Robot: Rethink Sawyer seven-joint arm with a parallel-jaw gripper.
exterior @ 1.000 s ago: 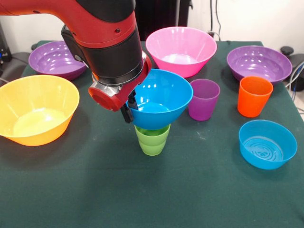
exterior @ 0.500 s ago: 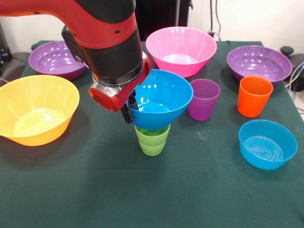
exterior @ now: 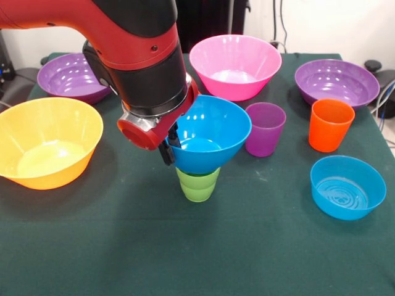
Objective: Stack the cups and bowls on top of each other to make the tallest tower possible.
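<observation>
While the fingers (exterior: 168, 148) seemingly grip the blue bowl (exterior: 210, 132) atop the green cup (exterior: 198, 184), purple cup (exterior: 265, 128) beside.

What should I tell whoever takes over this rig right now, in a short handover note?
Pincer: at the left rim of the medium blue bowl, seemingly gripping it; the arm hides the grip.
Tower: the medium blue bowl sits in the mouth of the green cup, tilted; nothing else is stacked.
Loose on the table: purple cup, orange cup, small blue bowl, yellow-orange bowl, pink bowl, two purple bowls.
Left: level and release the blue bowl, then probably add cups and smaller bowls.
</observation>
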